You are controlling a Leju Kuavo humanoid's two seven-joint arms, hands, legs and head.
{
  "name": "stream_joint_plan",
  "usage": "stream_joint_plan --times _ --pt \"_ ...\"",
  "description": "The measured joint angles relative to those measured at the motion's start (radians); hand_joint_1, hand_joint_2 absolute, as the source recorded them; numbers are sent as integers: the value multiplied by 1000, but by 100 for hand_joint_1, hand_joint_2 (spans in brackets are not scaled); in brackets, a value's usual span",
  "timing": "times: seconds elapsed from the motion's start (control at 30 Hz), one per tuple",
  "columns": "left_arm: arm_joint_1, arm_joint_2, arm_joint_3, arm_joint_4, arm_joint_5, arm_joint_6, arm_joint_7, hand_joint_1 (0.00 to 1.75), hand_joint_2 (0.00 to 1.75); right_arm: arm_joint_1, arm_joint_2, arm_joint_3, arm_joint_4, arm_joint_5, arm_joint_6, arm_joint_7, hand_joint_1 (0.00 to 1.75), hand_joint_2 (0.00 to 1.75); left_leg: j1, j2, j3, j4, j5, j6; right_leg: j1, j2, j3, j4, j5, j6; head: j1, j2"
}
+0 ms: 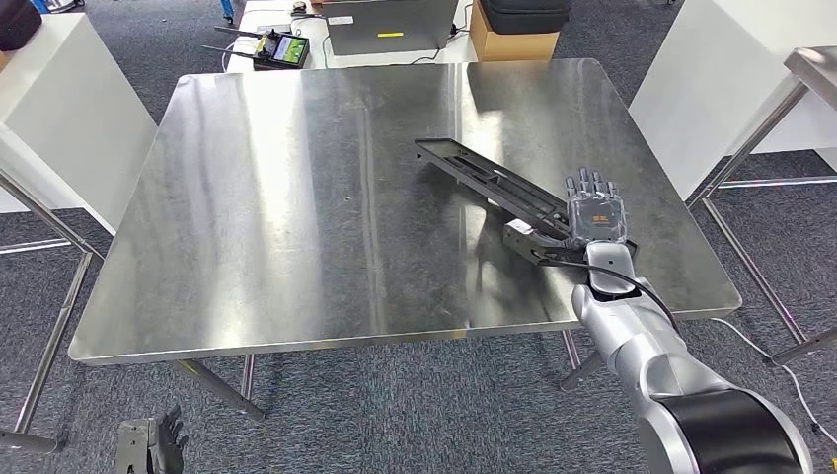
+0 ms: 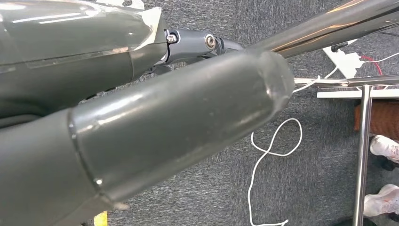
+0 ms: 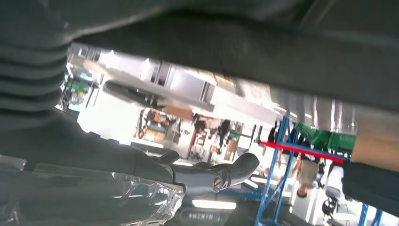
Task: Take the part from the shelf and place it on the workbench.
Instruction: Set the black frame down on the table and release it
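Right hand [image 1: 593, 219] rests on the black part [image 1: 494, 185], fingers extended, on the workbench [image 1: 276, 197].

Bright overhead light, streaky glare on steel workbench [image 1: 296, 197]; head view sharp, right wrist view blurry w/ blown-out bkgd.

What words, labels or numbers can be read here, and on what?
Nothing reads clearly.
Orange marking on the right hand: too small to read.
Yellow label on the grey case: too small.
Screen of the controller: blurred.
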Motion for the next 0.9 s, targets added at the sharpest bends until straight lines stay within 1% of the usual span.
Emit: stream_joint_plan --times 0.07,0.3,0.4,0.63,0.77,0.83,0.9 --pt "-2 1 0 2 -1 -4 2 0 0 1 2 -16 0 -20 36 -16 0 0 0 0 0 0 0 0 0 0 0 0 0 0 0 0" --pt "-7 6 -5 6 -11 -8 16 0 0 9 11 -93 3 -120 224 -92 0 0 0 0 0 0 0 0 1 0 0 0 0 0 0 0" --pt "-7 9 -5 8 -12 -8 19 0 0 9 13 -115 7 -140 268 -112 0 0 0 0 0 0 0 0 1 0 0 0 0 0 0 0" --pt "-7 12 -5 8 -12 -8 20 0 0 9 16 -134 11 -149 283 -121 0 0 0 0 0 0 0 0 1 0 0 0 0 0 0 0" --pt "-6 12 -5 8 -10 -7 20 0 0 9 19 -137 11 -163 283 -146 0 0 0 0 0 0 0 0 1 0 0 0 0 0 0 0" --pt "-3 12 -5 8 -5 -6 19 0 0 9 21 -138 10 -177 259 -168 0 0 0 0 0 0 0 0 1 0 0 0 0 0 0 0" --pt "1 12 -4 8 2 -6 15 0 0 10 24 -143 1 -202 203 -200 0 0 0 0 0 0 0 0 1 0 0 0 0 0 0 0"
